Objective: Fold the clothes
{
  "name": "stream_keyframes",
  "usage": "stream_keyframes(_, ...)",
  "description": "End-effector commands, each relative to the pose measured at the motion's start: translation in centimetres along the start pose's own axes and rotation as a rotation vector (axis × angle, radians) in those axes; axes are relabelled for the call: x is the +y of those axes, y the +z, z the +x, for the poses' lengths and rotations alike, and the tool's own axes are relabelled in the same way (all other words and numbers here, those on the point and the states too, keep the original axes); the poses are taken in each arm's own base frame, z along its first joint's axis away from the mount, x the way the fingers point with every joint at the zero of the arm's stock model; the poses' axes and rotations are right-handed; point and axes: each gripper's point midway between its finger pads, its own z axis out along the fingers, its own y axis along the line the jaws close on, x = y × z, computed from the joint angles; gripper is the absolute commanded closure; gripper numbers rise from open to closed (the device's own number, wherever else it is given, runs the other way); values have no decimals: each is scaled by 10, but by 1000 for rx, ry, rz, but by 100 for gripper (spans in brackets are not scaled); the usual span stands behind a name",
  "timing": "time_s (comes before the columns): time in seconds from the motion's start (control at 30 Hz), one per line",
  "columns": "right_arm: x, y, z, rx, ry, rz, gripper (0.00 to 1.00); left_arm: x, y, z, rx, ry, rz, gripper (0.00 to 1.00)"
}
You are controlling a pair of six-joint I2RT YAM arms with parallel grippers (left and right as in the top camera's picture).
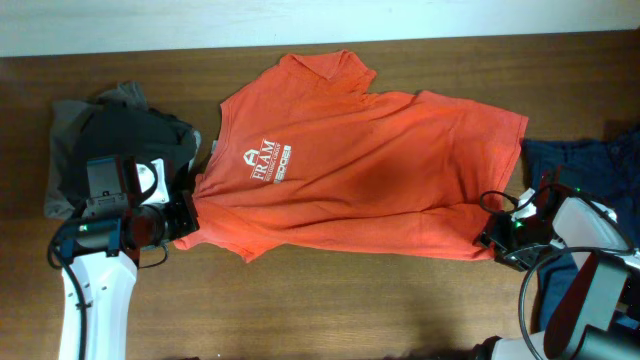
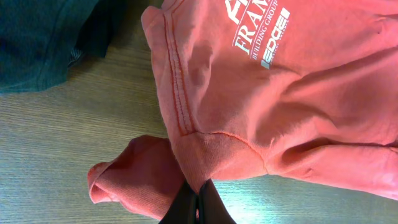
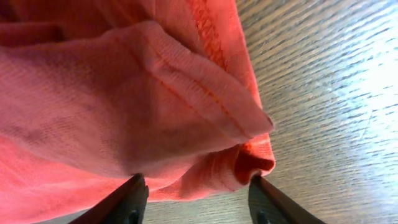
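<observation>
Rumpled orange-red T-shirt point(image 1: 370, 170), white chest lettering point(image 1: 268, 165)

The orange-red T-shirt point(image 1: 380, 170) is showing as matt knitted cloth with stitched hems, its white lettering point(image 1: 268, 165) looking flat and printed. The surface point(image 1: 350, 305) is showing brown wood grain with a faint sheen. The right pincer point(image 3: 196, 186) is showing smooth, dark fingers point(image 3: 127, 202).

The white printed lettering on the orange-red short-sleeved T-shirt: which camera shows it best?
Overhead: the white printed lettering on the orange-red short-sleeved T-shirt appears whole, though small. The left wrist view shows it larger but tilted and cut off at the top. The right wrist view shows only a hemmed corner.
</observation>
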Motion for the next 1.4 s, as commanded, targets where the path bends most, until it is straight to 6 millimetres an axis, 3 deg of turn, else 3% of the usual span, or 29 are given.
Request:
stream_keyframes(0.0,1,-15,-29,-94,-10,-3,43,6,-5,-9,-28,20,-40,99)
stream_keyframes(0.23,6,-19,-53,-186,-113,-17,47,7,-5,-12,-42,23,-44,99)
stream_keyframes(0.33,8,-19,-51,-177,-113,-25,54,6,-5,-13,-46,24,-43,99)
stream_keyframes(0.5,34,-20,-19,-51,-187,-187,93,6,-5,-14,-52,26,-42,99)
stream_keyframes(0.53,34,-24,-15,-30,-188,-186,96,6,-5,-15,-52,26,-42,99)
stream_keyframes(0.6,40,-39,-9,5,-235,-199,96,6,-5,-15,-54,27,-42,99)
stream_keyframes(0.7,40,-59,-16,-7,-247,-164,96,6,-5,-16,-57,28,-41,99)
stream_keyframes(0.77,28,-63,-33,-66,-249,-74,68,6,-5,-16,-58,28,-41,99)
stream_keyframes(0.9,18,-50,-54,-115,-259,-19,54,6,-5,-15,-53,26,-42,98)
stream_keyframes(1.13,-1,-14,-52,3,-221,26,53,6,-5,-14,-48,26,-42,98)
stream_keyframes(1.17,5,-8,-45,45,-213,-23,68,6,-5,-14,-49,26,-43,98)
stream_keyframes(1.33,34,-12,-22,123,-247,-212,96,6,-5,-13,-46,25,-43,98)
stream_keyframes(1.37,45,-17,-14,142,-264,-280,96,6,-5,-13,-46,25,-43,97)
